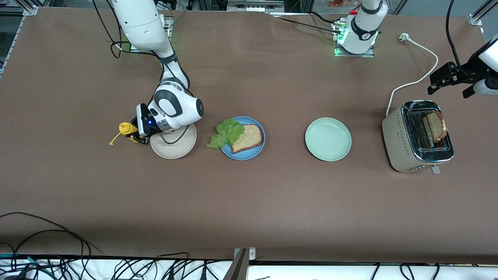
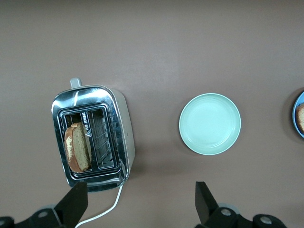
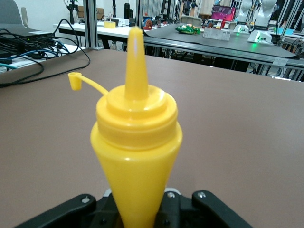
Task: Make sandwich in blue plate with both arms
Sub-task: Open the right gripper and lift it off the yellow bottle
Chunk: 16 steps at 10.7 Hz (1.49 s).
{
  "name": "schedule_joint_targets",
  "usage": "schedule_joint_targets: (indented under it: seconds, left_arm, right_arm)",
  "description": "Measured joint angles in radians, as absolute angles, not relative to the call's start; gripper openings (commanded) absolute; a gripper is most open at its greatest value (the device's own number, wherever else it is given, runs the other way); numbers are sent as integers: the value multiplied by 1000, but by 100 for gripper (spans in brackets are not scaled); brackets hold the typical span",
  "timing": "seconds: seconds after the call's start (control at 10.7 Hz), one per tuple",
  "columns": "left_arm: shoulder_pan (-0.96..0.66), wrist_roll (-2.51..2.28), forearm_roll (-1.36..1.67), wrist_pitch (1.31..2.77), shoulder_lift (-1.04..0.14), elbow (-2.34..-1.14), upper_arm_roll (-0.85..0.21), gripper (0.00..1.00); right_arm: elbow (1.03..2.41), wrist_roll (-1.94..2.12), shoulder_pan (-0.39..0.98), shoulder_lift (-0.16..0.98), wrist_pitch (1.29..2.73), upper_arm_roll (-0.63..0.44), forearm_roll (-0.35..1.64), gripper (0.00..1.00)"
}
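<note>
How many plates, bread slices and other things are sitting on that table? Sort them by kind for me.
Plates: 3 (blue plate, cream plate, mint plate)
Bread slices: 2 (one on the blue plate, one in the toaster)
Lettuce leaves: 1
Toasters: 1
Yellow squeeze bottles: 1, held in the right gripper
Total: 8

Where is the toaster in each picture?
Front view: the toaster stands at the left arm's end of the table, one bread slice sticking up from a slot.
Left wrist view: the toaster shows from above, the slice in one slot.
Right wrist view: not in it.
Shared landmark: the mint-green plate beside the toaster.
</note>
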<state>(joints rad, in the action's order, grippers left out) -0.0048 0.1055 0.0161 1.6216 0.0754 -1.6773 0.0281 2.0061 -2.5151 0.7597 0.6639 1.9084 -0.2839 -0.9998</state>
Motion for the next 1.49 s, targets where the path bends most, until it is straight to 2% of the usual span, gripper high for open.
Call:
schedule_joint_targets:
  seconds: [0.09, 0.19, 0.28, 0.56, 0.93, 1.31, 1.49]
  left_arm:
    - [-5, 105, 16, 1622, 75, -1678, 28, 100]
    - [-5, 105, 16, 1622, 75, -1679, 28, 100]
    - [-5, 105, 16, 1622, 75, -1680, 28, 100]
    - [-5, 105, 16, 1622, 75, -1680, 29, 100]
    - [-5, 105, 16, 1623, 75, -1680, 32, 100]
    - [-5, 105, 16, 1623, 75, -1681, 41, 100]
    - [-5, 105, 16, 1623, 75, -1683, 48, 100]
  right_arm:
    - [2008, -2517, 760, 664, 1917, -284, -990, 41]
    - [2008, -2517, 761, 663, 1916, -284, -987, 81]
    - [2008, -2517, 761, 663, 1915, -284, -986, 100]
    - [2010, -2498, 766, 661, 1853, -284, -985, 100]
    - [2010, -2470, 778, 636, 1838, -262, -985, 100]
    - [2008, -2459, 793, 624, 1831, -218, -985, 100]
    - [2006, -2429, 795, 583, 1790, -174, -985, 100]
